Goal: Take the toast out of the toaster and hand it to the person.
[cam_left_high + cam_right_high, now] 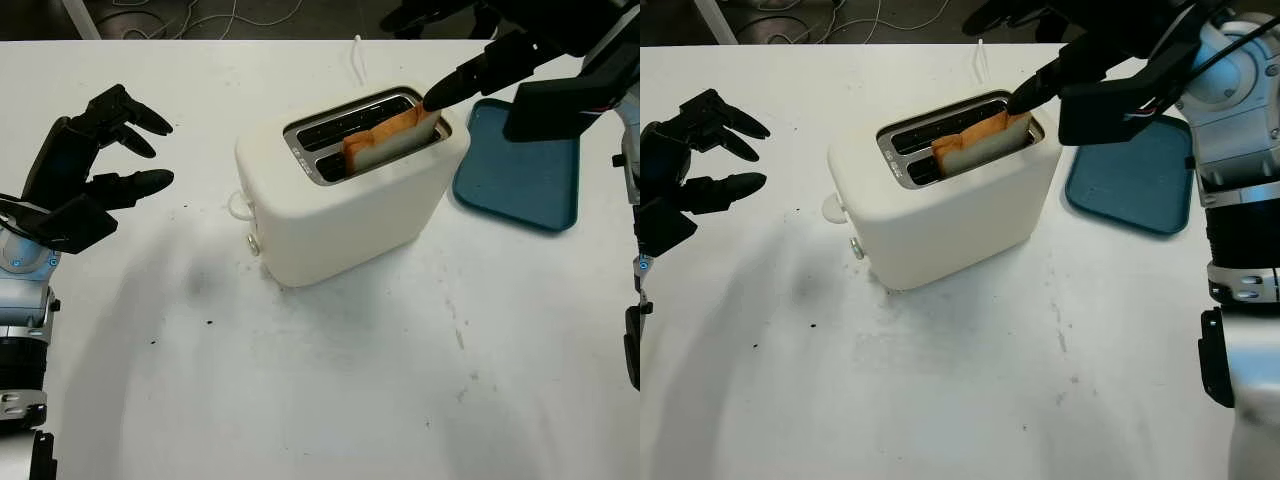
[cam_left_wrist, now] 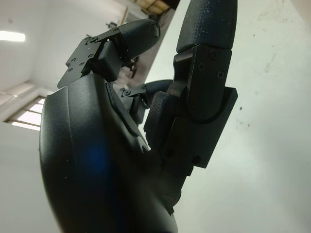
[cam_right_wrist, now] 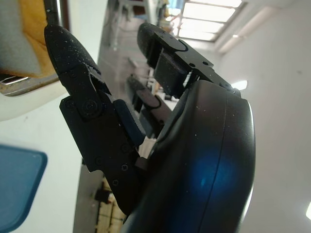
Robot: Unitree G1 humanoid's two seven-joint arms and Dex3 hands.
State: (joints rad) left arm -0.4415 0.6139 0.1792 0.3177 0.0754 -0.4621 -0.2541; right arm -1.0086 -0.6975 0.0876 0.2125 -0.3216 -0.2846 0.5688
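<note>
A white two-slot toaster point(image 1: 350, 210) stands in the middle of the white table point(image 1: 300, 380). One slice of toast point(image 1: 385, 140) sticks up from the slot nearer me, its browned crust showing. My right hand point(image 1: 445, 70) hovers over the toaster's right end, open. One black fingertip point(image 1: 437, 98) is just above the toast's right edge, while the other fingers stay farther back, past the toaster. The right wrist view has that finger point(image 3: 73, 53) beside the toast point(image 3: 19, 39). Off to the left of the toaster, my left hand point(image 1: 120, 150) is open above the table.
A blue tray point(image 1: 520, 170) lies on the table right of the toaster, under my right arm. The toaster's lever knob point(image 1: 240, 205) juts out on its left end. A white cable point(image 1: 356, 60) runs off behind the toaster. Dark floor lies past the table's far edge.
</note>
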